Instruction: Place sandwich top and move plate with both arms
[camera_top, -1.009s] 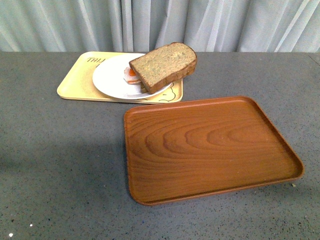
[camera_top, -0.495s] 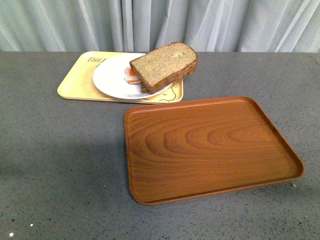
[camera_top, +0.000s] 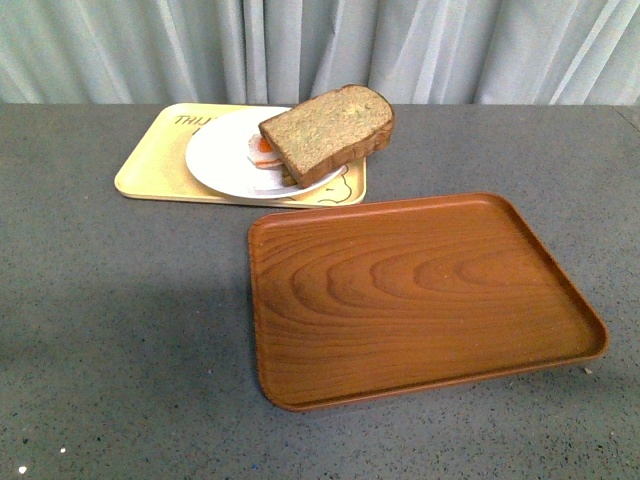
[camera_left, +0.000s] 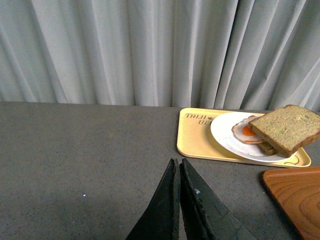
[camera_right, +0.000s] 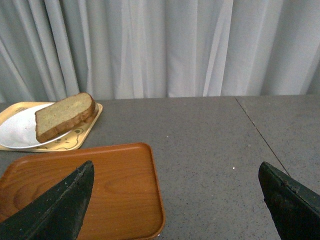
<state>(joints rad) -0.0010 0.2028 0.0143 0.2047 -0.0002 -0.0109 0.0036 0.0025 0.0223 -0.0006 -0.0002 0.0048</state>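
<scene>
Already the sandwich top (camera_top: 327, 131) lies tilted on the fried egg (camera_left: 246, 131) on the plate (camera_top: 222, 155), which sits on the yellow tray (camera_top: 155, 155) (far side of the counter (camera_top: 120, 320)). Left end effector (camera_left: 178, 172) has its fingers pressed together, while the right end effector (camera_right: 175, 187) is spread wide; both are well apart from the plate.

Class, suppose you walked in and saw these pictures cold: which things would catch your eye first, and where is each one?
The big brown tray lies bare on the near right of the grey table. Behind it, a thick bread slice tops an egg on a white plate on a yellow tray. In the wrist views, the left gripper is shut and the right gripper is wide open, both away from the food.
</scene>
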